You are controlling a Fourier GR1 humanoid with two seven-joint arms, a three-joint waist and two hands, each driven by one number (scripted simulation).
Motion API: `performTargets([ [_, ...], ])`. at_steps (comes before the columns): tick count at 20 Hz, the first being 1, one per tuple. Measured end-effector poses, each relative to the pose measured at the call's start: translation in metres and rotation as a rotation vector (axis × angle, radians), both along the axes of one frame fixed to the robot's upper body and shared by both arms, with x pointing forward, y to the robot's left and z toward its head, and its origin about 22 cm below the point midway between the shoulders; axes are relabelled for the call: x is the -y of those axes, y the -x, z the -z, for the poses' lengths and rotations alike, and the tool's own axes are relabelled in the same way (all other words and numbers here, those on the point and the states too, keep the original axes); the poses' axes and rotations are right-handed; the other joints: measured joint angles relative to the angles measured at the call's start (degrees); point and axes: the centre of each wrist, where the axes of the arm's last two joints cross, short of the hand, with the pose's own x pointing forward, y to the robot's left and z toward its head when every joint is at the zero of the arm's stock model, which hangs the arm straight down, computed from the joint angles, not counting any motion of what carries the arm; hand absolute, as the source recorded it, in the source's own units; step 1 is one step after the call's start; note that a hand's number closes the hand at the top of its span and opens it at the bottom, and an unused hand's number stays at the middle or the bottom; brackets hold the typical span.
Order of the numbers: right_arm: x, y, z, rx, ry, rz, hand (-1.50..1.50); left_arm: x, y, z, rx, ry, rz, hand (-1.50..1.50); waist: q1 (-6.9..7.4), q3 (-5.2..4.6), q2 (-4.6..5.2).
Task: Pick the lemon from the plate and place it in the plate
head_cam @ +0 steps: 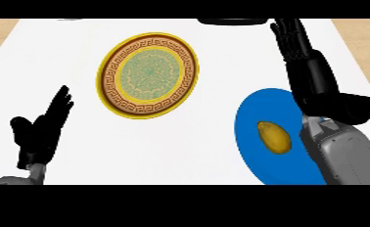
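Grey forearm casing of the right arm fills the lower right corner, and from it the black right hand (pixel 303 50) stretches up the picture, fingers straight and close together, holding nothing. Just to the inner side of that forearm lies the blue plate (pixel 254 118), partly covered along its right rim by the arm. On it rests the lemon (pixel 274 136), beside the wrist and well below the fingertips (it touches no finger). Farther off, up and across from the right hand toward the middle of the counter, sits the patterned plate (pixel 148 74), with a yellow rim, a brown key-pattern band and a green centre; it carries nothing. At the lower left the left hand (pixel 37 130) rests with fingers straight and pointing up, well apart from both plates. Everything stands on a plain white counter (pixel 195 147), whose top corners give way to strips of tan wood-toned surface (pixel 356 33). A dark object at the top edge beside the right fingertips is too cut off to identify.
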Motion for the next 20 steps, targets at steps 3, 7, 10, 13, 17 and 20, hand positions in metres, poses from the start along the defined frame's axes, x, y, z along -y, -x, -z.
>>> performTargets([
  [3,-0.017,0.003,-0.003,-0.06,-0.023,-0.056,-1.5,0.01,-0.015,-0.008,0.047,-0.019,0.031,0.0,0.21,0.55,0.32],
  [7,-0.039,0.009,-0.01,-0.13,0.065,-0.197,1.5,0.02,-0.036,-0.031,0.137,-0.062,0.084,0.0,0.22,0.41,-0.09],
  [10,-0.036,0.015,-0.002,-0.064,0.411,-0.218,-1.5,0.029,-0.039,-0.033,0.147,-0.063,0.113,0.0,-0.14,0.33,-0.3],
  [13,-0.036,0.037,0.042,-0.172,0.403,-0.209,-1.5,0.041,-0.047,-0.036,0.161,-0.066,0.132,0.0,-0.51,0.74,0.23],
  [17,-0.025,0.069,0.083,-0.182,0.443,-0.219,-1.5,0.051,-0.056,-0.044,0.173,-0.071,0.155,0.0,-0.18,0.97,0.47],
  [20,-0.002,0.081,0.088,-0.129,0.526,-0.176,-1.5,0.053,-0.057,-0.045,0.172,-0.073,0.159,0.0,-0.06,1.03,0.48],
])
